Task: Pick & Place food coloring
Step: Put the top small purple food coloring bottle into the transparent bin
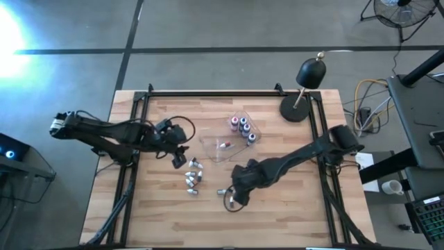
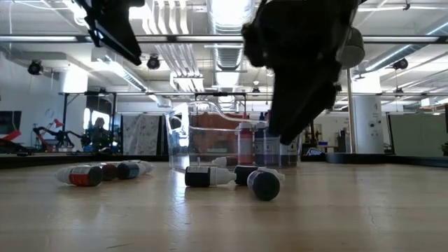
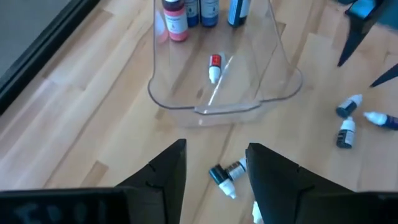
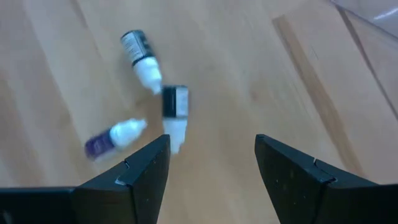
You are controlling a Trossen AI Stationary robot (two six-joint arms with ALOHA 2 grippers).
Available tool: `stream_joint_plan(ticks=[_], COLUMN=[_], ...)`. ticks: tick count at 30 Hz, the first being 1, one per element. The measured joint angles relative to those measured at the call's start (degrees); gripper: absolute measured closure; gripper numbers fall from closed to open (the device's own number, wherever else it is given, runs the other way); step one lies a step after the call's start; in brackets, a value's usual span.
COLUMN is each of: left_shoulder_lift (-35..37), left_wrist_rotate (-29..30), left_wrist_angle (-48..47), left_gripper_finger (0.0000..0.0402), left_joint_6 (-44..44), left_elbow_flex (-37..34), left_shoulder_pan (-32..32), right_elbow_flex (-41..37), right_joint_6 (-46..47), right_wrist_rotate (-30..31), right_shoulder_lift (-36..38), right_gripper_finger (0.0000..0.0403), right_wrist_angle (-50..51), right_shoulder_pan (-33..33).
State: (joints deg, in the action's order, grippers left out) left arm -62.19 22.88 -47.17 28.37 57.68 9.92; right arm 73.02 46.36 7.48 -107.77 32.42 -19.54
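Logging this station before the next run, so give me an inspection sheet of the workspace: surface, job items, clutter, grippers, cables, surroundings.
Surface: wooden slat table, black frame rails along its edges.
Job's things: clear tray holds upright bottles and one red dropper lying down; loose bottles lie on the wood outside it.
Clutter: black domed lamp at the table's far right corner.
Grippers: left gripper open, empty, above a loose bottle near the tray; right gripper open, empty, near three loose bottles.
Cables: yellow and white cables on the floor to the right.
Surroundings: fan, concrete floor.
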Motion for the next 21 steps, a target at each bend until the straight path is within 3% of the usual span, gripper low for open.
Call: stream_joint_plan(ticks=[13,21], left_shoulder_lift=[4.8,5.4], left_wrist_rotate=[0.2,0.3], left_wrist_angle=[-0.4,-0.5], left_gripper_finger=[0.0261,0.0261], left_joint_6=[0.3,0.3], left_elbow_flex=[-2.9,-3.6], left_shoulder_pan=[1.0,1.0], right_elbow_flex=[12.4,12.9], right_joint_6=[0.8,2.2], right_wrist_rotate=[4.9,4.3], right_shoulder_lift=[-13.6,-14.9], right_gripper_finger=[0.0179,0.0256], right_wrist_angle=[5.1,6.4], right_shoulder_pan=[-1.9,-1.8])
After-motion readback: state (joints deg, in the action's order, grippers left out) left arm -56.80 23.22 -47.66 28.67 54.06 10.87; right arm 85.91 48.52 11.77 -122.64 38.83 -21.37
